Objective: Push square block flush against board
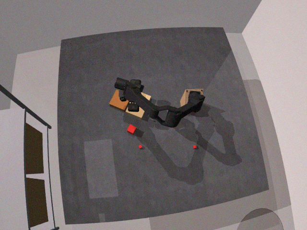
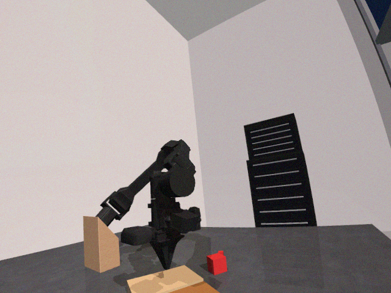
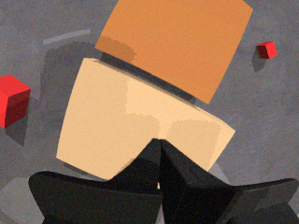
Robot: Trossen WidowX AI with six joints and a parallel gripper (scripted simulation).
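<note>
There are three small red cubes (image 1: pixel 140 146) (image 2: pixel 220 253) (image 3: pixel 266 49), one larger red cube (image 1: pixel 131 129) (image 2: pixel 217 264) (image 3: pixel 10 100), one orange block (image 1: pixel 119 100) (image 2: pixel 198 288) (image 3: pixel 175 44), one pale board (image 1: pixel 135 112) (image 2: pixel 176 275) (image 3: pixel 105 117), one wooden stand (image 1: pixel 183 99) (image 2: pixel 100 246), one black arm (image 1: pixel 140 98) (image 2: pixel 142 179) and one gripper (image 1: pixel 133 107) (image 2: pixel 167 267) (image 3: pixel 157 145).

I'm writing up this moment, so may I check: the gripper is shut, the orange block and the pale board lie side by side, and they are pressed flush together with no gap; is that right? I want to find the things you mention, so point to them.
Not quite: the wrist view shows a dark gap between the orange block (image 1: pixel 118 100) (image 3: pixel 175 42) and the pale board (image 1: pixel 135 112) (image 2: pixel 167 277) (image 3: pixel 103 117). The gripper (image 2: pixel 166 268) (image 3: pixel 157 145) is shut, and the two do lie side by side.
</note>
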